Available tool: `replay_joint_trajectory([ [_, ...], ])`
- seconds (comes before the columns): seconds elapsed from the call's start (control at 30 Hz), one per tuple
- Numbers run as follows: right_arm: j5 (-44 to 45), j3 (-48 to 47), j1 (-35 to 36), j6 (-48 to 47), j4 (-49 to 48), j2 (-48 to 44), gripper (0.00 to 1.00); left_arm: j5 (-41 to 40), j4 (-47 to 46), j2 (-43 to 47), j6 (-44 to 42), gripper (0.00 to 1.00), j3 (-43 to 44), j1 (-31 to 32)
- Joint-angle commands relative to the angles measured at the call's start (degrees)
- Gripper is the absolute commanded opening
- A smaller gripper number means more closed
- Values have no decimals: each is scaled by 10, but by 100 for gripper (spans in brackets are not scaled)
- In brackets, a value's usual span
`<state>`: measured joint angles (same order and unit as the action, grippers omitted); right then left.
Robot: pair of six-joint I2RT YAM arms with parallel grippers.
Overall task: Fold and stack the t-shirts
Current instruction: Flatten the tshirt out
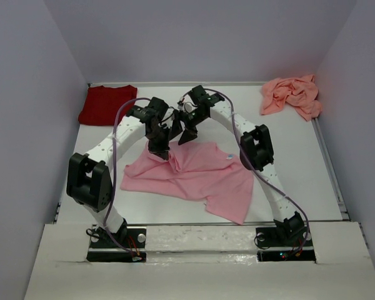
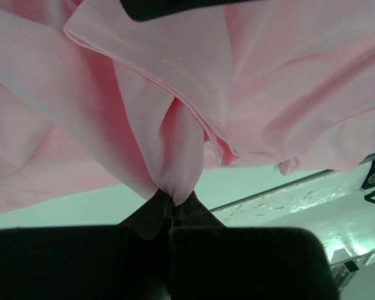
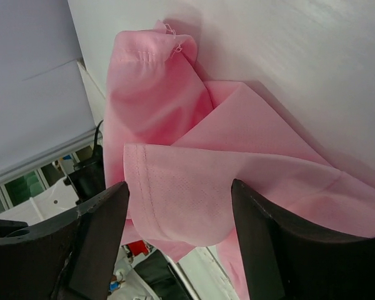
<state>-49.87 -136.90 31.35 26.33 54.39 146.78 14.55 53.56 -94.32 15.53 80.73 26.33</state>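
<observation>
Our left claw [image 2: 173, 209] is pinched tight on a bunched fold of the light pink t-shirt [image 1: 200, 178] and holds it up a little. We see the tee lying crumpled in the middle of the tabletop [image 1: 300, 169], spread from left to right under both claws. Our right claw [image 3: 178, 219] is wide, with a stitched hem right between its fingers [image 3: 100, 231]. We think it is nearest for the next grab.

Red tee [image 1: 107, 104] folded, salmon tee [image 1: 292, 95] crumpled, pink tee [image 1: 200, 178] rumpled between.
</observation>
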Motion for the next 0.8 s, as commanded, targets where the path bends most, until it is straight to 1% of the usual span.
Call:
replay_joint_trajectory([
  [0.0, -26, 8, 20, -10, -10, -17, 72, 4, 11, 2, 2, 0, 24, 7],
  [0.13, -39, 7, 33, -10, -5, -18, 65, 5, 8, -2, 11, 0, 33, 9],
  [0.27, -42, 24, 39, -16, -3, -27, 65, -4, 17, -14, 9, 0, 45, 11],
  [0.33, -37, 33, 39, -19, 0, -33, 45, -7, 22, -20, 7, 0, 52, 12],
  [0.37, -35, 36, 39, -21, 2, -39, 32, -7, 23, -24, 8, 0, 55, 12],
  [0.4, -37, 39, 39, -20, 2, -40, 23, -7, 24, -26, 8, 0, 58, 13],
  [0.43, -38, 46, 39, -20, 1, -42, 10, -7, 26, -28, 10, 0, 65, 13],
  [0.47, -39, 50, 39, -20, 1, -45, 0, -7, 27, -31, 10, 0, 69, 14],
  [0.6, -7, 52, 39, -29, 12, -58, 0, -10, 31, -42, 7, 0, 79, 16],
  [0.7, 13, 52, 23, -29, 13, -70, 0, -11, 33, -43, 7, 0, 77, 19],
  [0.77, 48, 55, 6, -25, 8, -90, 0, -11, 33, -40, 6, 0, 73, 21],
])
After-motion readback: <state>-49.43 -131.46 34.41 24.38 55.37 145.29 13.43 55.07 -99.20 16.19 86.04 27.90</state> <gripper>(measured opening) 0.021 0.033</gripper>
